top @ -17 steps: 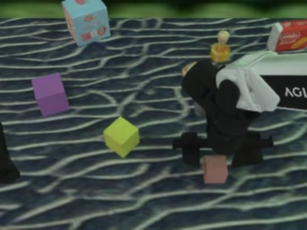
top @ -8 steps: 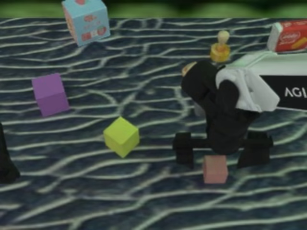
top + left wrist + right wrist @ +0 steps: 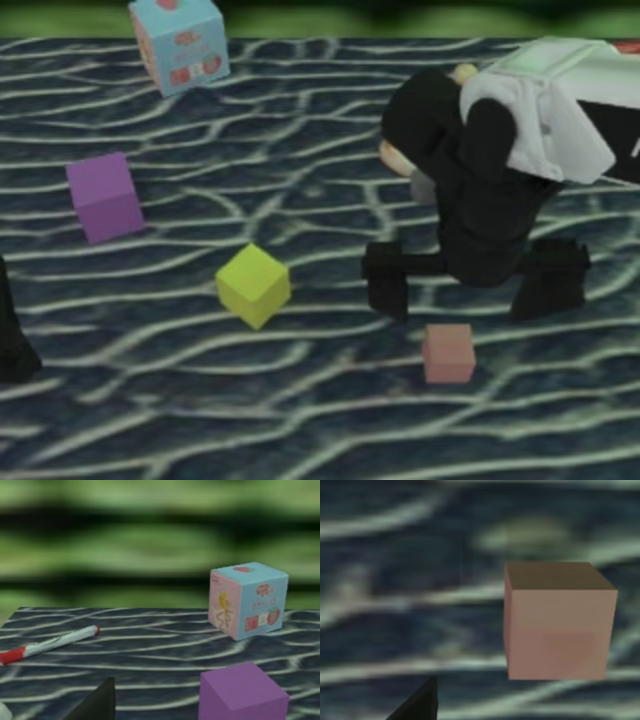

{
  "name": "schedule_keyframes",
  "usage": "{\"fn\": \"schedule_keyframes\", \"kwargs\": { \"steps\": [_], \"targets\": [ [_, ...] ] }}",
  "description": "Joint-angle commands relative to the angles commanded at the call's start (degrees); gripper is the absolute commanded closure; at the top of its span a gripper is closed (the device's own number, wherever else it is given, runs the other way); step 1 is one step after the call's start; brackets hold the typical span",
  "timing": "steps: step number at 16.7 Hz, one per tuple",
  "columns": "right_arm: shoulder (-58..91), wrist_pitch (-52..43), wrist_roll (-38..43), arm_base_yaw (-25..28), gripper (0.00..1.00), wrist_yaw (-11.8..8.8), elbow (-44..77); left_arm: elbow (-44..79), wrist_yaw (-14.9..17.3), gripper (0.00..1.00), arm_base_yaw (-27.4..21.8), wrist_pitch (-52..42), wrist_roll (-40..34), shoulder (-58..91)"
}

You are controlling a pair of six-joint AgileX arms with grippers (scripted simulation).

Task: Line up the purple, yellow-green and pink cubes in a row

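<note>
Covering the table (image 3: 330, 420) is a dark cloth with pale wavy lines, green blur behind | matte pink cube (image 3: 448, 352) near front edge, yellow-green cube (image 3: 253, 285) mid-table, purple cube (image 3: 104, 196) toward left edge | right gripper (image 3: 475, 285) spread wide, now risen clear of pink cube | left gripper (image 3: 12, 345) at left edge.

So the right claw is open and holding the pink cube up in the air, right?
Not quite. The right claw is open, but it holds nothing: the pink cube sits on the table, clear of the fingers. The top view shows it.
</note>
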Motion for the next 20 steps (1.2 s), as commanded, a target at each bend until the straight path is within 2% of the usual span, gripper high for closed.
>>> {"fn": "schedule_keyframes", "kwargs": {
  "steps": [6,10,15,20],
  "targets": [
    [-0.8,-1.7,-0.1,-0.2,0.00,0.0,1.2,0.0,0.0,0.00,0.0,0.0,0.0,0.0],
    [-6.7,2.1,-2.7,0.5,0.00,-0.2,-4.3,5.8,0.2,0.00,-2.1,-4.1,0.6,5.9],
    [-26.9,12.9,-9.3,-0.5,0.00,-0.8,-20.3,24.3,0.2,0.00,-7.7,-16.6,2.5,26.8],
    [-54.5,27.3,-18.1,-6.5,0.00,-1.6,-42.0,47.7,0.1,0.00,-14.9,-33.3,5.0,58.6]
  ]
}}
